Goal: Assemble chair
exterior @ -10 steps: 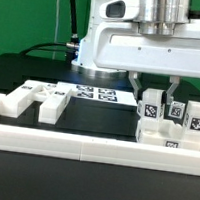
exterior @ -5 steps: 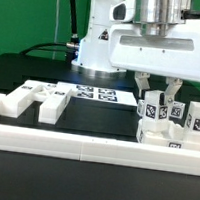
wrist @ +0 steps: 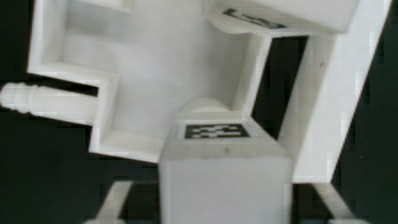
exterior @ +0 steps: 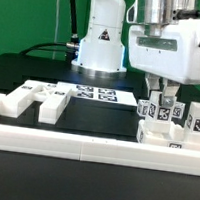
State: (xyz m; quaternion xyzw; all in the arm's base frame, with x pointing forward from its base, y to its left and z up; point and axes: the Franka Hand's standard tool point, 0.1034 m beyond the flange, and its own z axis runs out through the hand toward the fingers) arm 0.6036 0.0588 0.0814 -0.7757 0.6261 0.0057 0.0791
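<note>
My gripper (exterior: 163, 103) hangs over the cluster of white tagged chair parts (exterior: 171, 118) at the exterior view's right. In the wrist view the gripper (wrist: 222, 205) is partly closed. Its two fingers (wrist: 119, 200) straddle an upright white block with a tag on its side. Beyond the block lies a larger flat white chair piece with a rectangular cut-out (wrist: 151, 60). A ribbed round peg (wrist: 39, 100) sticks out from the side of that piece. More loose white chair parts (exterior: 42, 102) lie at the exterior view's left.
The marker board (exterior: 94, 93) lies flat on the black table behind the parts. A low white border wall (exterior: 83, 146) runs along the front edge. The arm's white base (exterior: 99, 43) stands at the back.
The hand has turned about its vertical axis and shifted slightly to the exterior view's right, so the fingers now appear closer together from outside. The block between them has turned with the hand; the other parts have not moved.
</note>
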